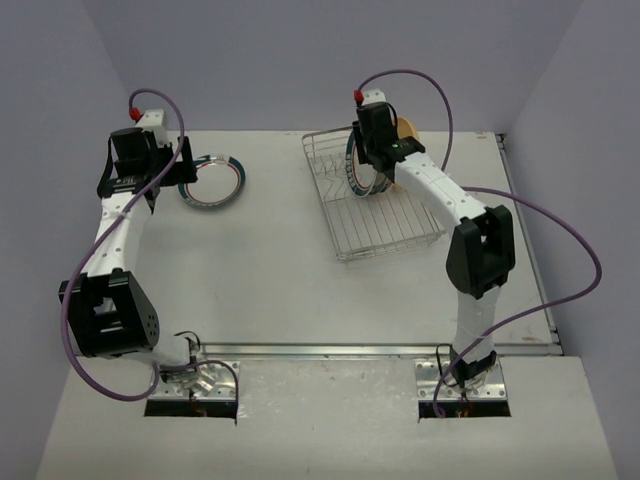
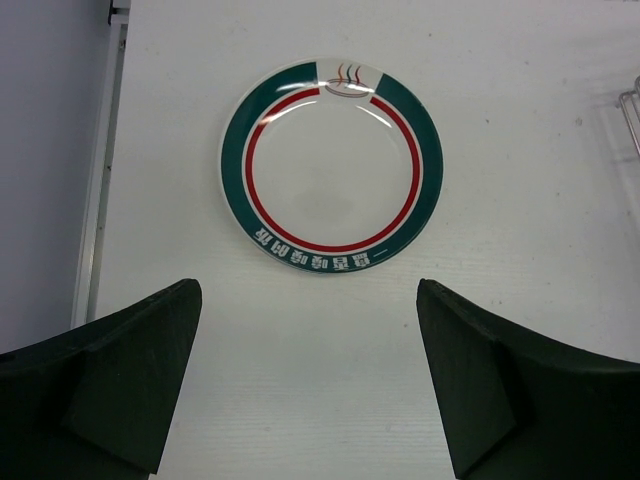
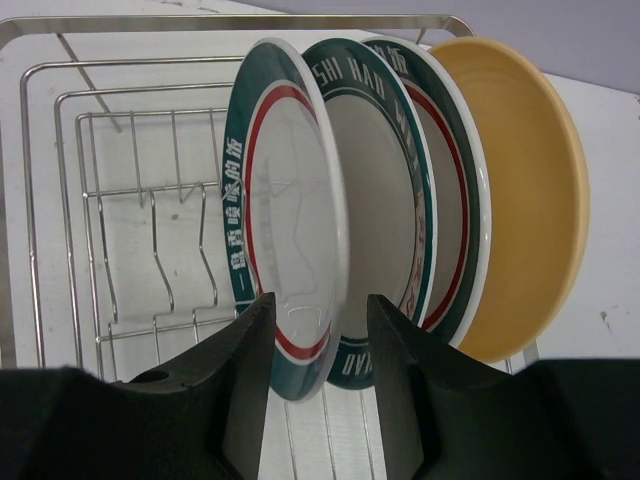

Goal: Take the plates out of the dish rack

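grey walls (image 1: 300, 60) enclose white table (image 1: 280, 260) holding one plate (image 2: 330, 165)

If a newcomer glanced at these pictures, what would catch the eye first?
Four plates stand on edge in the dish rack, a plain yellow plate rearmost, the right gripper straddling the front plate. On the left, one green-rimmed plate lies flat on the table before the open left gripper.

Four upright plates (image 3: 400, 200) in dish rack (image 1: 390, 228)
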`<state>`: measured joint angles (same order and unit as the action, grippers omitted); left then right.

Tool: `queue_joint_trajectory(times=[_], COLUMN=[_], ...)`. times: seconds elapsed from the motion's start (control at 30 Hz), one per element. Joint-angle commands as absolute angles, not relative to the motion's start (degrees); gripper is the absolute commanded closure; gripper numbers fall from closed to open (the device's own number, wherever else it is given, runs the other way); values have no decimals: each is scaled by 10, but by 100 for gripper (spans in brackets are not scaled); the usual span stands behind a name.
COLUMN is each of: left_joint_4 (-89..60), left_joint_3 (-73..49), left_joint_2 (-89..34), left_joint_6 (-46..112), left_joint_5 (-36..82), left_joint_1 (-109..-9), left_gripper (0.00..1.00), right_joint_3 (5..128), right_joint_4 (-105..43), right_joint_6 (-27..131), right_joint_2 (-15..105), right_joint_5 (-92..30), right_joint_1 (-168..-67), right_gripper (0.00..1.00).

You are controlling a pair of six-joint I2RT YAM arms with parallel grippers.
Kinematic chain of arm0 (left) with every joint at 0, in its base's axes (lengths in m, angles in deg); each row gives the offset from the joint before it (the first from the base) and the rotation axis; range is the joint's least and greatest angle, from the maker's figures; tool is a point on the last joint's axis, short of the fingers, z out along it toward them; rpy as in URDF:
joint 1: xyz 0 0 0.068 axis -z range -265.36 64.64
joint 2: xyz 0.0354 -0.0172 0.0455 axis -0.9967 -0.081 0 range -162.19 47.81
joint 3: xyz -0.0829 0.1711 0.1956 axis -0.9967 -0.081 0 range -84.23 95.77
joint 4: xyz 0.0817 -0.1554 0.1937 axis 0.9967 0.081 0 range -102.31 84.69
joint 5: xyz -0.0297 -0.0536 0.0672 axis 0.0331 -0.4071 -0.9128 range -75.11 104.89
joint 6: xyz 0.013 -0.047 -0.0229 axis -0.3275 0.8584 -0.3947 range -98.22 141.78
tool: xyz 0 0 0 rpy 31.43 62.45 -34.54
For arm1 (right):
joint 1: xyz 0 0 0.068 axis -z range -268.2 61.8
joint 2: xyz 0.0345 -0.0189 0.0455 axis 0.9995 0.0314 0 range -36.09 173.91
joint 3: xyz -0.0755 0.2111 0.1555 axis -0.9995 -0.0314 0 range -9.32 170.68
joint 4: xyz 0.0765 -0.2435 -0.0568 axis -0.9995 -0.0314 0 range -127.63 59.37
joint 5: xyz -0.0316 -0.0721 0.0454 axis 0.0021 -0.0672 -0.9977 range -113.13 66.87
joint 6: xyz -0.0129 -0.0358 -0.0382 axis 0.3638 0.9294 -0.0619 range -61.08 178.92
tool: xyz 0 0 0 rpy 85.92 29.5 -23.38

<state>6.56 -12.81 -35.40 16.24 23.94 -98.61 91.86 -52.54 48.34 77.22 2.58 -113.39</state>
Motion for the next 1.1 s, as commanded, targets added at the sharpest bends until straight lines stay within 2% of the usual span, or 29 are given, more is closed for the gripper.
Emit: queue_joint_trajectory(times=[0.0, 0.2, 0.3, 0.33, 0.37, 0.4, 0.63, 0.67, 0.7, 0.97, 1.03, 1.07], left_joint_4=[57, 62, 64, 64, 64, 64, 67, 67, 67, 72, 93, 103], left_joint_3=[-123, -122, -122, -122, -121, -121, -119, -119, -119, -103, -85, -79], left_joint_2=[-326, -319, -317, -317, -316, -316, -309, -308, -305, -291, -291, -288], left_joint_6=[170, 170, 172, 173, 174, 176, 180, 180, 181, 193, 200, 204], left_joint_5=[244, 246, 248, 249, 250, 251, 259, 260, 261, 271, 311, 367], left_joint_1=[-989, -989, -989, -990, -989, -989, -988, -988, -990, -990, -990, -989], left_gripper=[13, 13, 13, 13, 13, 13, 12, 10, 0, 0, 0, 0], right_joint_3=[951, 982, 982, 981, 981, 981, 975, 972, 964, 950, 953, 956], right_joint_4=[-487, -487, -477, -474, -470, -466, -411, -399, -376, -245, -261, -280], right_joint_6=[507, 523, 533, 537, 540, 544, 584, 588, 613, 710, 693, 674], right_joint_2=[792, 834, 836, 834, 832, 829, 784, 776, 767, 693, 669, 658], right_joint_5=[59, 62, 72, 78, 83, 89, 162, 169, 177, 208, 191, 177], right_joint_1=[-1132, -1132, -1133, -1135, -1137, -1139, -1165, -1166, -1173, -1228, -1233, -1234], right_gripper=[57, 60, 78, 89, 96, 100, 100, 100, 100, 100, 100, 100])
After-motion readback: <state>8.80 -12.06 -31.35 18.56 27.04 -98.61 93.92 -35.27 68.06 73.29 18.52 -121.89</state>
